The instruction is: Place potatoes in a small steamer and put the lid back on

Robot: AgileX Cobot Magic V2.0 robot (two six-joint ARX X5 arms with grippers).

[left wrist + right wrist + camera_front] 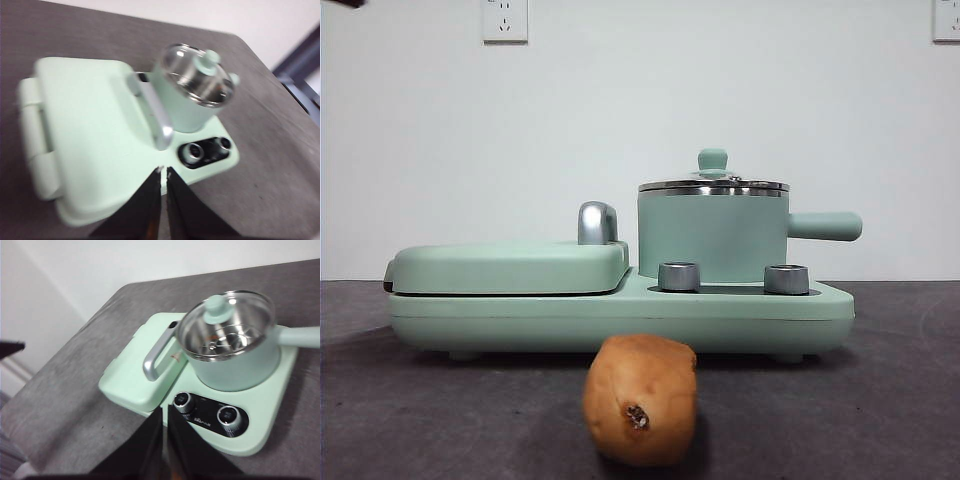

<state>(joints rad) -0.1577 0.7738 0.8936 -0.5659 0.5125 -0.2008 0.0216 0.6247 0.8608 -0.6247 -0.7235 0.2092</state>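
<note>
Orange-brown, the potato [640,400] lies on the dark counter [880,400] in the front view, just before the appliance base [620,315]; the lid [713,180] sits on the small steamer [713,235]. From the left wrist, blurred, the left hand [163,171] seems nearly closed and empty above the griddle [90,130]. From the right wrist, the right hand [164,410] is narrow too, near the knobs [183,400].

low front view, two wrist views overhead (steamer [712,238] shared)
</note>
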